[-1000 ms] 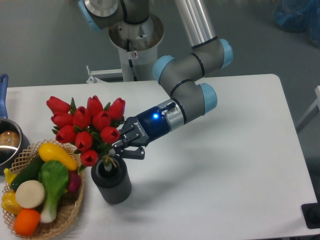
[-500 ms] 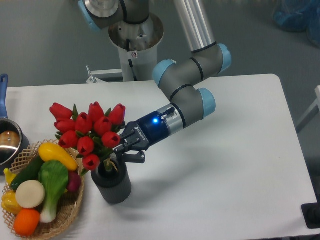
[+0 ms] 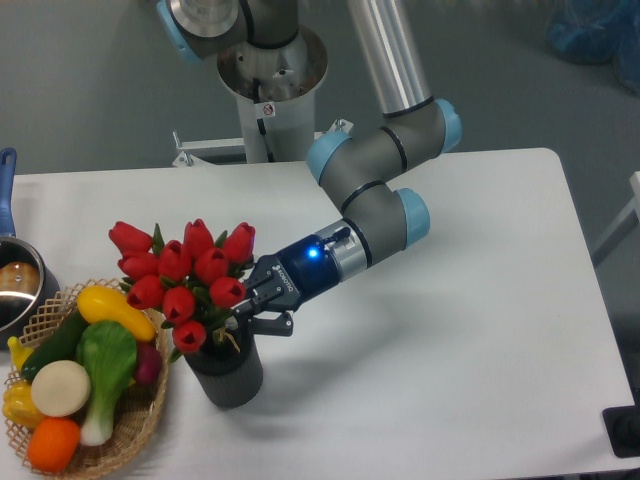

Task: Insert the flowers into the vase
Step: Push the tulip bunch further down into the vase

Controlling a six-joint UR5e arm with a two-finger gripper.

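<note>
1. The hand is reaching in from the right, tilted down and to the left, with a blue light glowing on its dark body.
2. Its fingers are sitting close together at the base of the flowers, right above the vase; they seem to be gripping the stems, though the leaves are hiding the contact itself.
3. The flowers are lying up and to the left of the hand, the red buds fanning out away from it and leaning slightly left.
4. The stems are running down past the fingertips into the mouth of the vase, so the bunch is standing in it.
5. The vase is standing upright on the white counter, directly under the fingertips.
6. A basket of toy vegetables is sitting just left of the vase, with the lowest bud hanging near its rim.
7. A pot is showing at the left edge, behind the basket.
</note>
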